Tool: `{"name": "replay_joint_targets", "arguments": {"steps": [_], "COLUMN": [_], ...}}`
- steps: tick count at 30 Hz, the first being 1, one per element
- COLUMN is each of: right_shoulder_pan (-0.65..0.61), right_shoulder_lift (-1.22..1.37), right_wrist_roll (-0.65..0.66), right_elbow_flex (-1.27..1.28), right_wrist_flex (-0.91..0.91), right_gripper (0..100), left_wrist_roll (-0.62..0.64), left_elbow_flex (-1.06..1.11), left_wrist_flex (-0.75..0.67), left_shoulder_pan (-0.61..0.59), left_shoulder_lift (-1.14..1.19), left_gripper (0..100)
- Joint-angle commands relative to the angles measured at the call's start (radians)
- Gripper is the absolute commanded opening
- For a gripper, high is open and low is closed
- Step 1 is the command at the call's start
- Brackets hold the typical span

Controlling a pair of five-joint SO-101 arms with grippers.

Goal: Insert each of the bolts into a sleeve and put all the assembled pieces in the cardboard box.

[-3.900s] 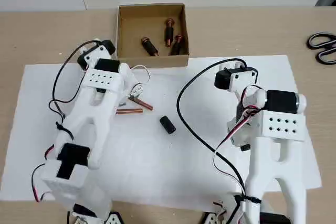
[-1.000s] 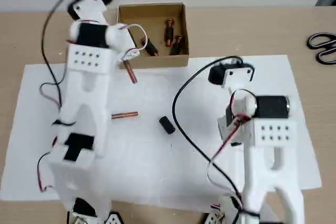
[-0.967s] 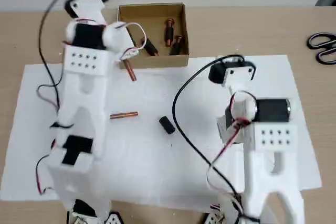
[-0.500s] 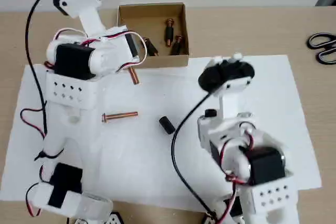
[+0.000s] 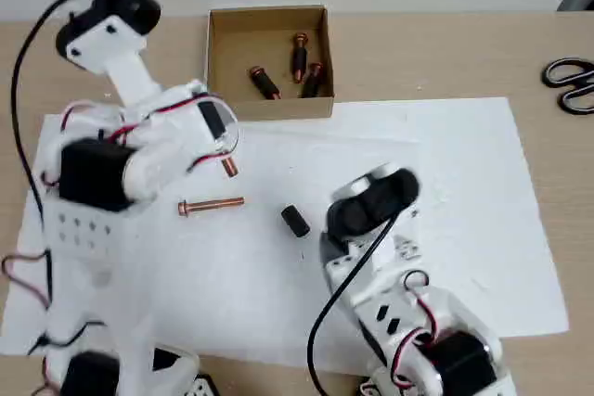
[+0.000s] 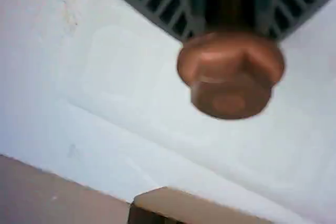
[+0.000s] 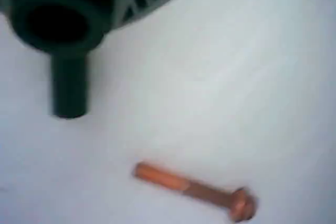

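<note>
My left gripper (image 5: 225, 157) is shut on a copper bolt (image 5: 228, 167) and holds it above the white sheet, just in front of the cardboard box (image 5: 215, 53). The left wrist view looks at the bolt's head (image 6: 231, 74) from above. A second bolt (image 5: 212, 205) lies flat on the sheet, and a loose black sleeve (image 5: 296, 221) lies to its right. My right gripper (image 7: 65, 1) is shut on another black sleeve (image 7: 52, 22), seen end-on, with the loose sleeve (image 7: 69, 90) and the lying bolt (image 7: 194, 190) beyond it. Three assembled pieces (image 5: 299, 55) lie in the box.
The white paper sheet (image 5: 464, 164) covers most of the table. Scissors (image 5: 571, 81) lie at the far right on the bare wood. The right arm (image 5: 408, 312) is folded low over the sheet's near edge. A corner of the box (image 6: 173, 208) is close to the left gripper.
The left arm lifted one bolt off the sheet, carried it up near the box, then drew back a little. The right arm folded back toward the near edge.
</note>
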Motion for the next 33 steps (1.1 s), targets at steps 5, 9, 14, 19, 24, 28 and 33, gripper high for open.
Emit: {"name": "replay_joint_targets", "arguments": {"steps": [5,9,14,19,24,28,33], "right_shoulder_pan": [-0.064,-0.064,-0.087,-0.193,-0.262,-0.263,-0.26], "right_shoulder_lift": [-0.085,-0.084,-0.087,-0.088,-0.093,-0.084,-0.085], "right_wrist_roll": [-0.011,-0.011,-0.011,-0.011,-0.011,-0.006,-0.006], "right_elbow_flex": [0.077,0.078,0.078,0.112,0.167,0.183,0.184], "right_wrist_flex": [-0.094,-0.148,-0.139,-0.147,-0.194,-0.266,-0.283], "right_gripper": [0.4,0.4,0.4,0.4,0.4,0.4,0.4], "left_wrist_roll": [0.003,0.005,0.005,0.002,0.005,0.005,0.002], "left_elbow_flex": [0.374,0.591,0.75,0.848,0.901,0.903,0.906], "left_wrist_flex": [-0.293,-0.41,-0.47,-0.537,-0.588,-0.586,-0.582], "left_shoulder_pan": [0.081,0.098,0.104,0.121,0.222,0.282,0.287], "left_shoulder_lift": [-0.353,-0.496,-0.609,-0.663,-0.681,-0.684,-0.698], "left_gripper": [1,1,1,1,1,1,1]}}
